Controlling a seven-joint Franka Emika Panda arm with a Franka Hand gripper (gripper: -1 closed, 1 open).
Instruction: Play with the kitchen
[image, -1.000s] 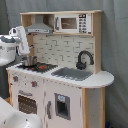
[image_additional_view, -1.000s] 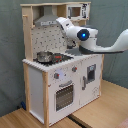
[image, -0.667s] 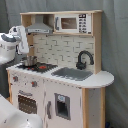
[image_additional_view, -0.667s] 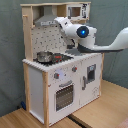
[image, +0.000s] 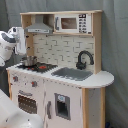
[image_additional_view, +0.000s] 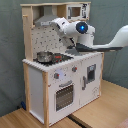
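The kitchen is a white and pale-wood toy with a black stovetop, grey sink, black faucet, hood and oven door. In the second exterior view the kitchen shows its oven door and knobs. A small metal pot stands on the stove, and the pot shows in both exterior views. My gripper hangs above the stovetop beside the pot, below the hood. My white arm reaches in from the second exterior view's right.
A toy microwave sits on the upper shelf. A red patch marks the stovetop next to the pot. Grey curtain hangs behind the kitchen. Wooden floor lies in front of it.
The arm has moved a little over the stovetop. The pot and the kitchen have not moved.
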